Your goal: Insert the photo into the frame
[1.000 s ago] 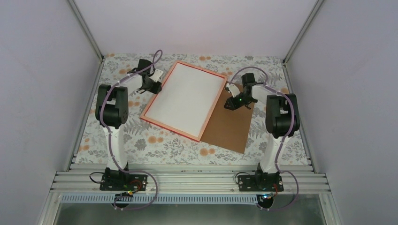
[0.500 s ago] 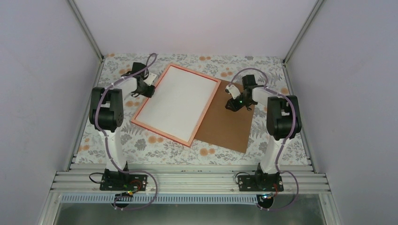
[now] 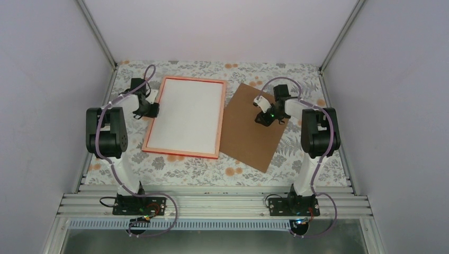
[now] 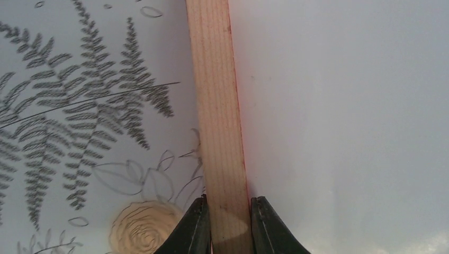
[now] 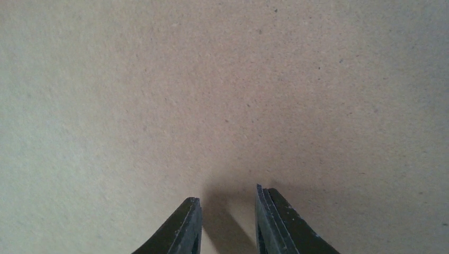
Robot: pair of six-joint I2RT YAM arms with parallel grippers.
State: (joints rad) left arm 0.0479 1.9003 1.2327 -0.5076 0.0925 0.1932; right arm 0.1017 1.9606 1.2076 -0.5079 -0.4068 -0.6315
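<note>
The frame (image 3: 182, 154) lies flat on the left half of the table, its pale orange-pink back up. A white sheet (image 3: 186, 115) fills it; no landscape print shows, and I cannot tell whether this is the photo's back. My left gripper (image 3: 150, 111) is shut on the frame's left rail. In the left wrist view the fingers (image 4: 229, 225) clamp the pale wooden rail (image 4: 218, 121), with the white sheet (image 4: 344, 132) to its right. My right gripper (image 3: 263, 117) hovers open and empty just over the brown backing board (image 3: 248, 138), as the right wrist view (image 5: 227, 217) shows.
The brown board (image 5: 212, 79) lies tilted to the right of the frame, its left edge still under the frame's right rail. A floral cloth (image 3: 185, 169) covers the table. Grey walls with metal corner posts (image 3: 98, 34) close in the left, back and right sides.
My left gripper has pulled the frame to the left and turned it nearly square, mostly off the brown board, whose left edge still lies under the frame. The right gripper has hardly moved.
</note>
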